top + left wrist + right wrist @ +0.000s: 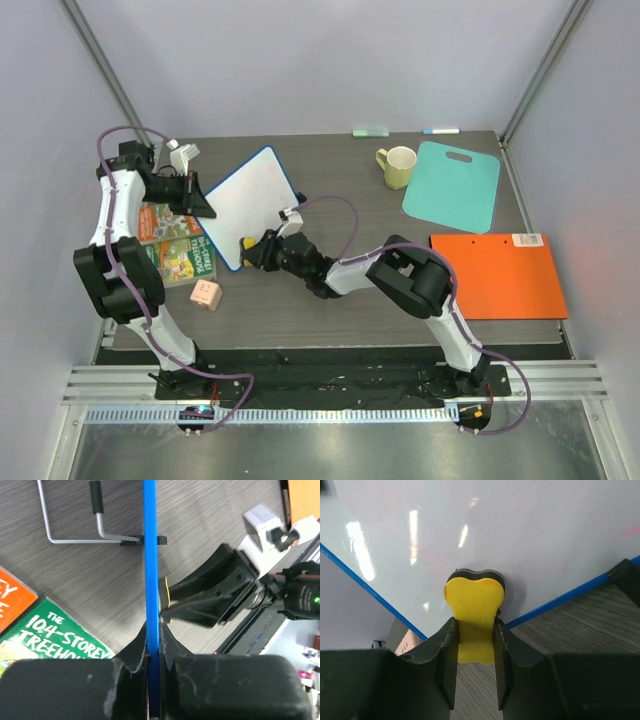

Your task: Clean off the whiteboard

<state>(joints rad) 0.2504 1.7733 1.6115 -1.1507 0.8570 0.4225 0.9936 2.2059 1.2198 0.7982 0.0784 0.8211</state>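
The whiteboard (250,200), white with a thin blue rim, is held tilted up off the table at the left. My left gripper (200,200) is shut on its left edge; in the left wrist view the blue rim (150,555) runs straight between the jaws of the left gripper (153,630). My right gripper (255,250) is shut on a yellow eraser (472,610), whose dark felt end presses against the board's white face (470,530) near its lower corner. Faint pink marks (630,530) remain on the board.
Two books (178,240) lie under the left arm, a pink cube (206,294) in front of them. A yellow-green mug (397,166), a teal cutting board (453,185) and an orange folder (495,275) sit on the right. Markers (440,131) lie at the far edge.
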